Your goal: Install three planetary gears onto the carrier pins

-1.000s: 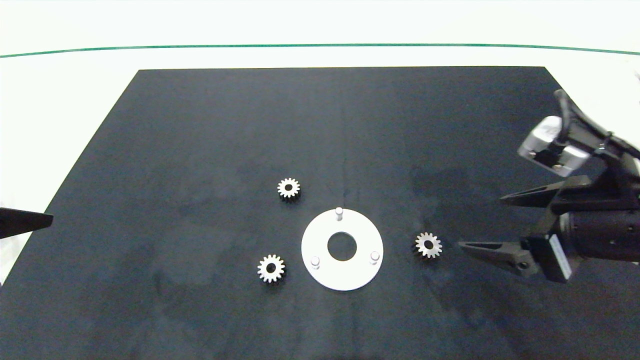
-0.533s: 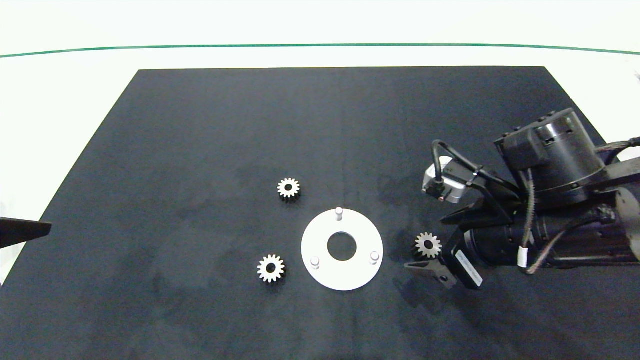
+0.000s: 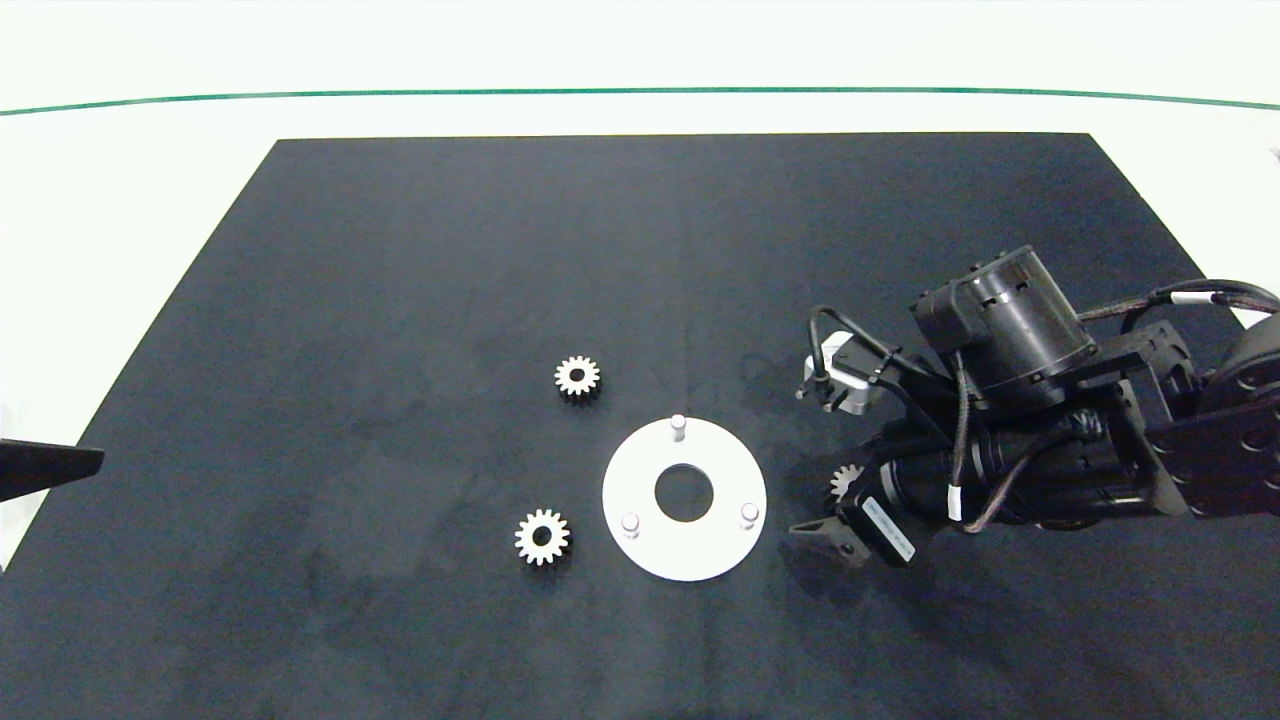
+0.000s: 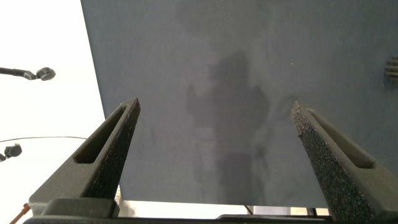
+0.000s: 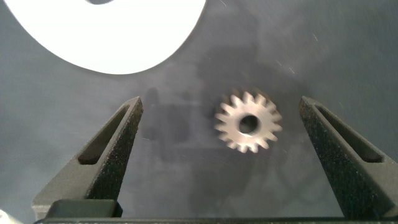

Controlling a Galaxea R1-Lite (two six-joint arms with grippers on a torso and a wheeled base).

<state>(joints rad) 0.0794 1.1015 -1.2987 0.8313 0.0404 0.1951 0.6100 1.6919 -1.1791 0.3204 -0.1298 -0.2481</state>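
Loads of bare black mat [image 3: 400, 250] around everything, with the flat white ring-shaped disc [image 3: 640, 545] sitting toward the near middle and the left gripper [image 4: 214, 134] parked wide open at the mat's left edge. Count is three short white-grey pins [image 3: 678, 426] standing on the disc, all bare, and three small silvery toothed gears lying flat on the mat: one [image 3: 577, 377] beyond the disc's left side, one [image 3: 542, 537] just left of it, one [image 3: 846, 481] just right. The right gripper [image 5: 227, 134] hangs over that right-hand gear, fingers spread wide on either side and not touching it.
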